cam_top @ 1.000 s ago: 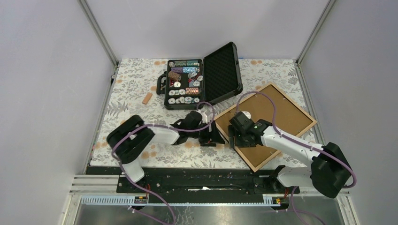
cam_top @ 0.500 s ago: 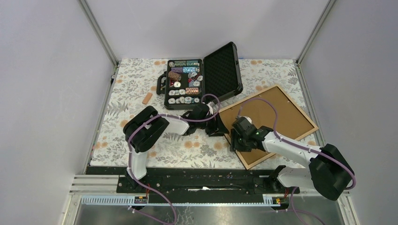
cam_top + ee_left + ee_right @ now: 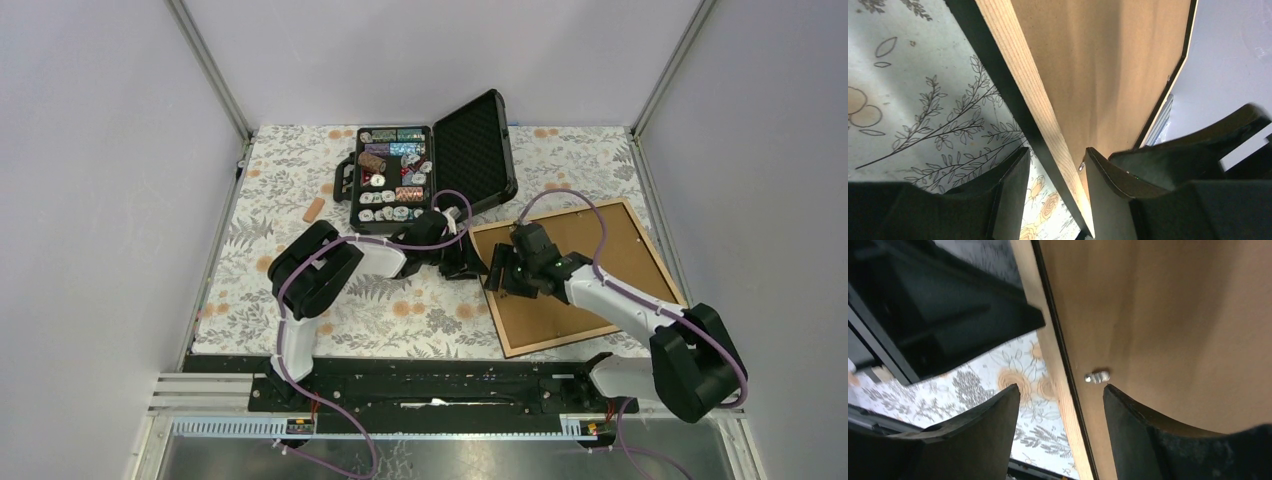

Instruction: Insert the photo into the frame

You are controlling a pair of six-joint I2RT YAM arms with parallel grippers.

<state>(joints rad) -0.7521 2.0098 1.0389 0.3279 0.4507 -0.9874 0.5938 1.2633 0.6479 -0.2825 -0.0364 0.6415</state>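
The light-wood rectangular frame [image 3: 612, 250] lay back-up at the right. Your left gripper [image 3: 1055, 159] was part open around its left rail; your right gripper [image 3: 1062, 391] straddled it open, empty. No photo showed. Judged step: opening the back; next, turn the small metal clip [image 3: 1096, 375].

Open chip case [image 3: 477, 150] and tan block [image 3: 314, 210] lie on floral cloth [image 3: 270, 200].

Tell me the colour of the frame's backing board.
Plain brown; the backing board shows best in the top external view.
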